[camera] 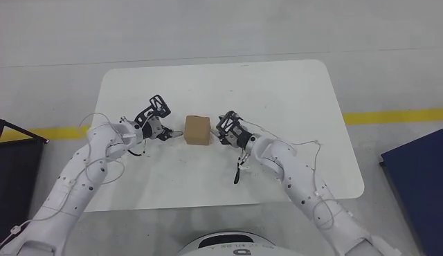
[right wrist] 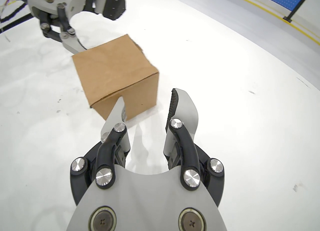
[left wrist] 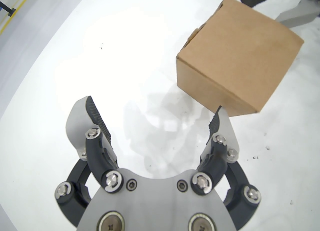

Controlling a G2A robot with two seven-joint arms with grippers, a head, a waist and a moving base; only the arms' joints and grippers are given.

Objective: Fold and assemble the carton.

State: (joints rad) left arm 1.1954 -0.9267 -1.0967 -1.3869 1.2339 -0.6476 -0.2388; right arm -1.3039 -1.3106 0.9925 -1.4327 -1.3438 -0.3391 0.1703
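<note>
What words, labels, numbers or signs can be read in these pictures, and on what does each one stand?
None can be read.
The carton: plain brown faces, no print or label.
The table: only small dark specks, no writing.
The left end effector and the right end effector: bare metal and screws, no marks.

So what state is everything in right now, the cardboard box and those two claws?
carton: folded into a closed cube, standing on the table, in neither gripper's grasp.
left gripper: open, holding nothing, one fingertip at the carton's lower edge; whether it touches is unclear.
right gripper: open, holding nothing, close beside the carton's opposite side.
</note>
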